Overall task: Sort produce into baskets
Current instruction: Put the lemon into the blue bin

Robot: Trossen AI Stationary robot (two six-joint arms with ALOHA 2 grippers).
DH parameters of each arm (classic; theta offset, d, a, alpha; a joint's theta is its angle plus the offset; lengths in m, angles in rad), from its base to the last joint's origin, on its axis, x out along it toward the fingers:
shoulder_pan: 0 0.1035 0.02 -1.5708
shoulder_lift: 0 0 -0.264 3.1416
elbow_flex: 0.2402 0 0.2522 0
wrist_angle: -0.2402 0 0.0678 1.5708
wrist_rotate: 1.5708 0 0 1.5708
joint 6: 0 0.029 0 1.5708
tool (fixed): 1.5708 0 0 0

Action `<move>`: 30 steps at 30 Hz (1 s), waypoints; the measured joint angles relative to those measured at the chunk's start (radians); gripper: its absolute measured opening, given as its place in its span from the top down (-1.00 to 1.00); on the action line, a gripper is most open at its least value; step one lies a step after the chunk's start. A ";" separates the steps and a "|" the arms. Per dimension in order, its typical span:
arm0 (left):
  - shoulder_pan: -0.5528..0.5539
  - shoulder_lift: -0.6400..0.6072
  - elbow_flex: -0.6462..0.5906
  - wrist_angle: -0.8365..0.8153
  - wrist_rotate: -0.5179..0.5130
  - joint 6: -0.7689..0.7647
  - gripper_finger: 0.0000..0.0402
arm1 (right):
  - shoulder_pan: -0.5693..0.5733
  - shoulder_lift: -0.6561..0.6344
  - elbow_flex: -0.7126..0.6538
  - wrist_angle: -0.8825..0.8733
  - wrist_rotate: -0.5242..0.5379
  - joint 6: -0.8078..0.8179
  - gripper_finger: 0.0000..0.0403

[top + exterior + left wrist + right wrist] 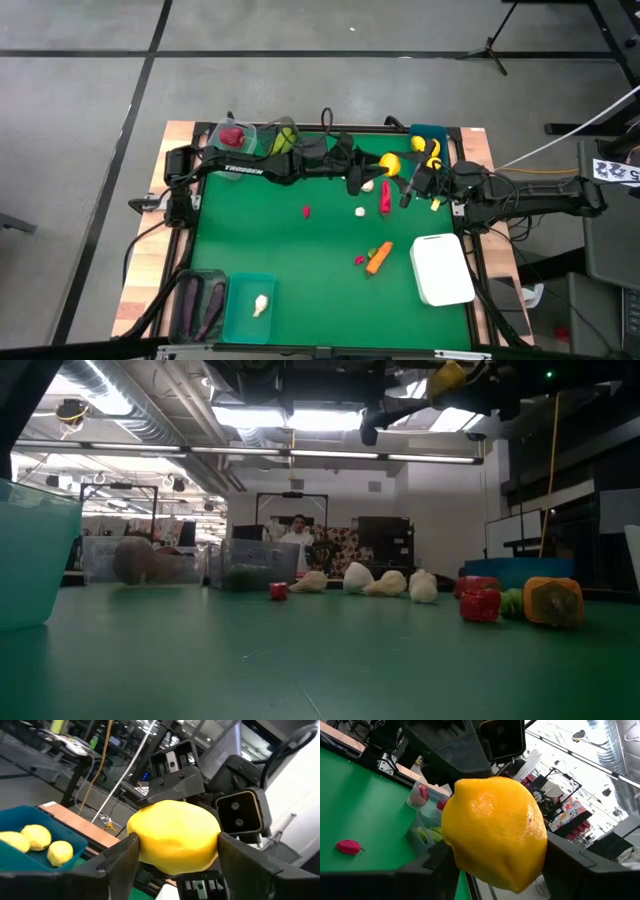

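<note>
Handover mid-air: lemon sits between both grippers, left gripper gripping it, right gripper closing round it; next, left must release.

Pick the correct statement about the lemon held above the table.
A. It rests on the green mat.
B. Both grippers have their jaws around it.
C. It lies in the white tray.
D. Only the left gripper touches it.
B: both wrist views show the lemon between that arm's own jaws, with the other gripper facing it.
</note>
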 joint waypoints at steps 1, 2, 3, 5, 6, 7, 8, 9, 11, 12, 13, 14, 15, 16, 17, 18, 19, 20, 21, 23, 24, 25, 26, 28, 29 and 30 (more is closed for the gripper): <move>0.002 0.000 0.000 0.000 0.010 0.005 -0.24 | 0.000 0.000 0.000 0.000 0.002 0.003 -0.12; 0.004 0.000 0.000 -0.001 0.022 0.013 -0.25 | 0.000 0.000 0.000 0.001 0.003 0.006 -0.12; 0.008 0.000 0.000 -0.002 0.040 0.022 -0.27 | 0.000 0.000 0.000 0.002 0.003 0.009 -0.12; 0.015 0.000 0.000 -0.010 0.084 0.030 -0.33 | 0.000 0.000 0.000 0.002 0.003 0.013 -0.11; 0.020 0.000 0.000 -0.017 0.112 0.030 -0.37 | 0.000 -0.001 0.000 0.003 0.003 0.015 -0.11; 0.025 0.000 0.000 -0.033 0.137 0.031 -0.41 | 0.000 -0.003 0.000 0.003 0.006 0.014 -0.12; 0.030 0.000 0.000 -0.052 0.164 0.030 -0.45 | 0.000 -0.004 0.000 0.004 0.016 0.014 -0.12; 0.034 0.000 0.000 -0.066 0.199 0.029 -0.49 | 0.000 -0.007 0.000 0.006 0.032 0.014 -0.13; 0.044 0.000 0.000 -0.098 0.259 0.032 -0.57 | 0.000 -0.016 0.000 0.005 0.062 0.013 -0.13; 0.050 0.000 0.000 -0.118 0.277 0.033 -0.60 | 0.000 -0.021 0.000 0.002 0.074 0.013 -0.13; 0.057 0.000 0.000 -0.142 0.278 0.038 -0.62 | -0.001 -0.027 0.000 -0.001 0.087 0.012 -0.13; 0.067 0.000 0.000 -0.168 0.278 0.044 -0.64 | -0.001 -0.033 0.000 -0.005 0.106 0.011 -0.13; 0.078 0.000 0.000 -0.194 0.275 0.054 -0.66 | 0.000 -0.038 0.000 -0.007 0.136 0.011 -0.13; 0.090 0.000 0.000 -0.215 0.274 0.060 -0.67 | 0.000 -0.043 0.000 -0.008 0.179 0.012 -0.13; 0.101 0.000 0.000 -0.230 0.273 0.063 -0.68 | 0.000 -0.048 0.000 -0.015 0.237 0.019 -0.13; 0.111 0.000 0.000 -0.239 0.272 0.068 -0.68 | -0.001 -0.050 0.000 -0.026 0.314 0.029 -0.14; 0.119 0.000 0.000 -0.246 0.272 0.074 -0.68 | -0.003 -0.050 0.000 -0.039 0.396 0.043 -0.15; 0.125 0.000 0.000 -0.253 0.273 0.078 -0.68 | -0.009 -0.050 0.000 -0.055 0.480 0.054 -0.16; 0.130 0.000 0.000 -0.259 0.273 0.081 -0.67 | -0.018 -0.049 0.000 -0.074 0.567 0.069 -0.17; 0.135 0.000 0.000 -0.263 0.273 0.081 -0.68 | -0.043 -0.050 0.000 -0.108 0.704 0.121 -0.19; 0.135 0.000 0.000 -0.262 0.273 0.081 -0.68 | -0.056 -0.050 0.000 -0.133 0.751 0.159 -0.20; 0.135 0.000 0.000 -0.259 0.273 0.081 -0.68 | -0.070 -0.050 0.000 -0.168 0.790 0.208 -0.20; 0.134 0.000 0.000 -0.259 0.273 0.076 -0.68 | -0.087 -0.049 0.000 -0.205 0.815 0.270 -0.20; 0.133 -0.009 0.000 -0.275 0.289 0.071 -0.68 | -0.126 -0.049 0.000 -0.298 0.833 0.420 -0.20; 0.133 -0.013 0.000 -0.270 0.300 0.072 -0.68 | -0.149 -0.049 0.000 -0.351 0.823 0.504 -0.20; 0.133 -0.024 0.000 -0.273 0.312 0.074 -0.68 | -0.174 -0.049 0.000 -0.408 0.793 0.586 -0.20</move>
